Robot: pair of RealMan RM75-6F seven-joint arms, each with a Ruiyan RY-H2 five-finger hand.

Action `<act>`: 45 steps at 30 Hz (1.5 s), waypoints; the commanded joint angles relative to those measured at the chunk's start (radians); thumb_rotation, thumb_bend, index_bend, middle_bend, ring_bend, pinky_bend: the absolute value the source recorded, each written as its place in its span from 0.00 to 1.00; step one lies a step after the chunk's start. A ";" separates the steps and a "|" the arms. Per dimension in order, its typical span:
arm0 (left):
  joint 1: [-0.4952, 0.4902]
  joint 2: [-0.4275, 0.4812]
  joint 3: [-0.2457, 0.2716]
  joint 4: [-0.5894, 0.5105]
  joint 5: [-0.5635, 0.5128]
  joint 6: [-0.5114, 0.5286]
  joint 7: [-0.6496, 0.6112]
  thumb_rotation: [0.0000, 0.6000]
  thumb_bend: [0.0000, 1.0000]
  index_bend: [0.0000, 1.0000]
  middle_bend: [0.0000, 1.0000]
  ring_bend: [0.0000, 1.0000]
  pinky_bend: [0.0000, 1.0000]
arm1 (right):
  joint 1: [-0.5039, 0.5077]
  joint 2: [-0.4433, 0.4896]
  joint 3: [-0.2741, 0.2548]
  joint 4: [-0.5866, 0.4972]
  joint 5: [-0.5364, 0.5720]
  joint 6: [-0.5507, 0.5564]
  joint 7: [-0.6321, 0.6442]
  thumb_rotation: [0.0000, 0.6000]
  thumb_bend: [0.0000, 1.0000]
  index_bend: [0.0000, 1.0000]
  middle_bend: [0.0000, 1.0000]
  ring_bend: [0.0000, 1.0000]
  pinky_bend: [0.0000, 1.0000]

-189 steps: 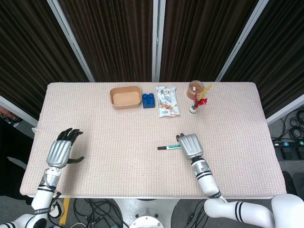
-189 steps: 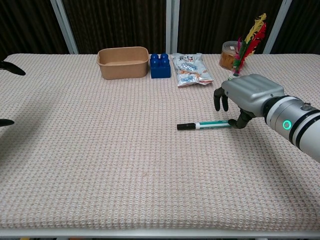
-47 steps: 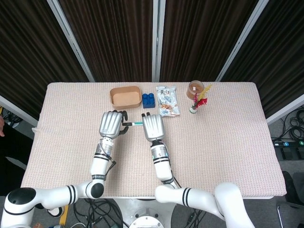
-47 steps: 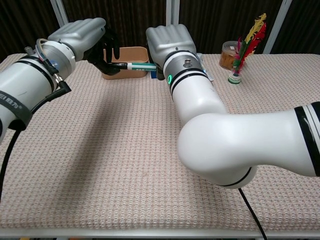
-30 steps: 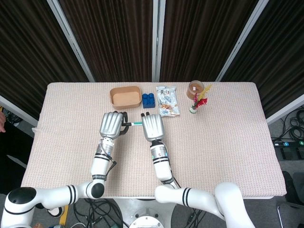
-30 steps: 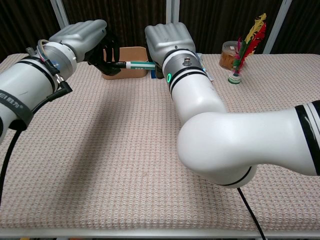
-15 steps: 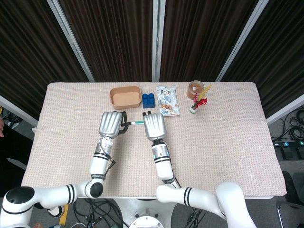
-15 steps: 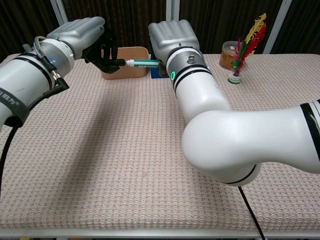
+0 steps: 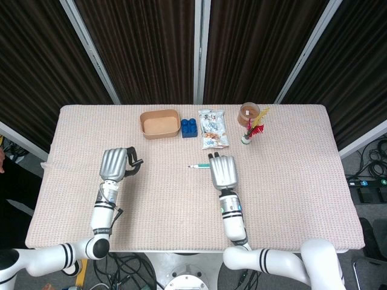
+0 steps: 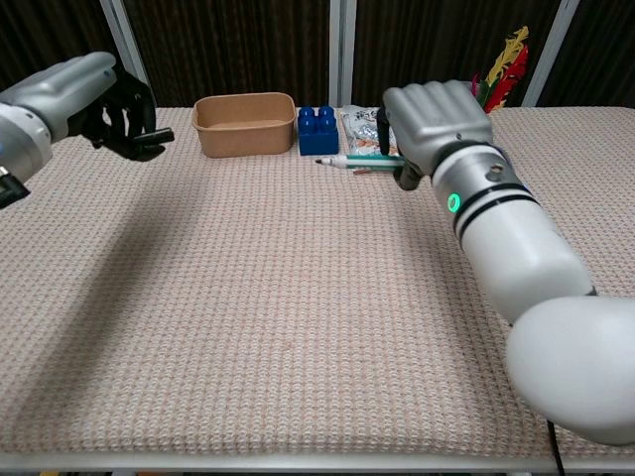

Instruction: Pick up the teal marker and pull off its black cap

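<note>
Right hand around teal marker, left hand pinching black cap, above woven tablecloth.

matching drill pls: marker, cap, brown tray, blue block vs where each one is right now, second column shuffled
Things:
1. teal marker
2. black cap
3. brown tray
4. blue block

Places:
A. on the table between the tray and the snack packet
B. held by the left hand
C. at the far side of the table, leftmost in the row of items
D. held by the right hand, bare tip pointing toward the left hand

Pairs: 1-D, 2-B, 3-C, 4-A
</note>
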 commanded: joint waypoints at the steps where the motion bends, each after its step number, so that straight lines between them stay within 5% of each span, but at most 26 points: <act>1: 0.043 -0.039 0.067 0.114 0.044 -0.043 -0.100 1.00 0.35 0.61 0.65 0.58 0.65 | -0.042 0.001 -0.029 0.039 0.028 -0.028 0.039 1.00 0.33 0.64 0.61 0.69 0.79; 4: 0.046 -0.049 0.094 0.170 0.084 -0.099 -0.173 1.00 0.34 0.58 0.62 0.56 0.63 | -0.055 -0.015 -0.036 0.079 0.032 -0.053 0.060 1.00 0.32 0.64 0.61 0.69 0.79; 6: 0.043 -0.039 0.106 0.181 0.096 -0.143 -0.196 1.00 0.25 0.51 0.56 0.49 0.58 | -0.059 -0.018 -0.036 0.089 0.039 -0.080 0.068 1.00 0.30 0.63 0.59 0.68 0.79; 8: 0.043 -0.031 0.110 0.185 0.106 -0.167 -0.217 1.00 0.15 0.46 0.50 0.43 0.53 | -0.061 -0.013 -0.034 0.084 0.052 -0.107 0.061 1.00 0.22 0.58 0.54 0.67 0.79; 13: 0.042 -0.014 0.102 0.181 0.069 -0.211 -0.179 1.00 0.09 0.40 0.38 0.33 0.44 | -0.070 0.003 -0.037 0.062 0.078 -0.144 0.033 1.00 0.08 0.39 0.45 0.64 0.80; 17: 0.054 -0.003 0.083 0.156 0.074 -0.171 -0.170 1.00 0.08 0.37 0.36 0.30 0.42 | -0.084 0.030 -0.035 0.012 0.065 -0.124 0.035 1.00 0.05 0.32 0.42 0.59 0.79; 23: 0.101 0.079 0.039 0.012 0.145 0.015 -0.148 1.00 0.07 0.37 0.36 0.30 0.40 | -0.156 0.174 -0.070 -0.245 -0.103 0.053 0.067 1.00 0.05 0.31 0.41 0.55 0.76; 26: 0.143 0.117 0.049 -0.044 0.213 0.135 -0.117 1.00 0.06 0.36 0.34 0.29 0.37 | -0.214 0.285 -0.122 -0.388 -0.219 0.152 0.079 1.00 0.05 0.30 0.40 0.47 0.65; 30: 0.196 0.167 0.161 -0.037 0.330 0.210 -0.001 1.00 0.04 0.29 0.24 0.16 0.24 | -0.302 0.491 -0.280 -0.554 -0.295 0.166 0.040 1.00 0.05 0.11 0.19 0.08 0.13; 32: 0.228 0.180 0.213 -0.036 0.354 0.221 0.033 1.00 0.02 0.24 0.16 0.08 0.16 | -0.352 0.533 -0.343 -0.576 -0.344 0.208 0.050 1.00 0.06 0.02 0.07 0.00 0.00; 37: 0.328 0.197 0.309 -0.046 0.393 0.270 0.010 0.95 0.02 0.19 0.12 0.05 0.12 | -0.483 0.561 -0.437 -0.526 -0.398 0.283 0.175 1.00 0.06 0.00 0.03 0.00 0.00; 45: 0.452 0.202 0.362 -0.035 0.439 0.363 -0.058 0.93 0.02 0.19 0.12 0.05 0.12 | -0.567 0.538 -0.448 -0.378 -0.425 0.259 0.319 1.00 0.06 0.00 0.02 0.00 0.00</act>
